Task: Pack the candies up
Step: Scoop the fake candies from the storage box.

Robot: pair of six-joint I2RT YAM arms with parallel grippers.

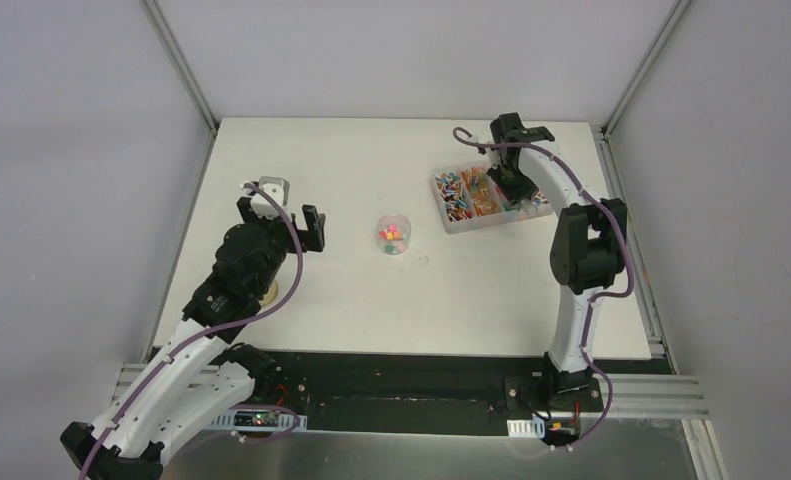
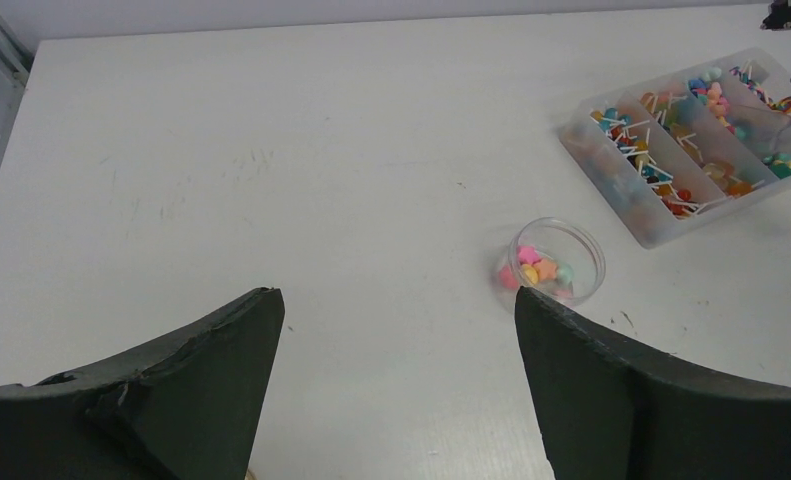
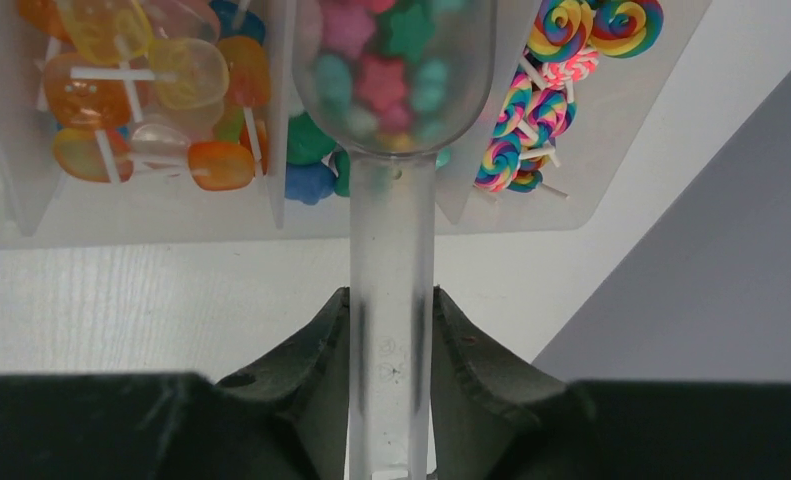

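Note:
A small clear round jar [image 1: 393, 235] stands mid-table with a few pink, orange and green candies [image 2: 537, 268] inside. My left gripper [image 2: 396, 312] hovers to the jar's left, open, with only bare table between its fingers. My right gripper [image 3: 392, 325] is shut on the handle of a clear plastic scoop [image 3: 391, 200]. The scoop's bowl holds pink and green candies [image 3: 386, 75] over a compartment of the clear divided box [image 1: 451, 222]. In the top view the right gripper [image 1: 512, 186] sits over that box.
The divided box [image 2: 647, 230] also holds orange lollipops [image 3: 136, 90] and rainbow swirl lollipops [image 3: 556, 70] in separate compartments. A tan round lid [image 1: 272, 293] peeks out under my left arm. Frame posts rise at the table's far corners.

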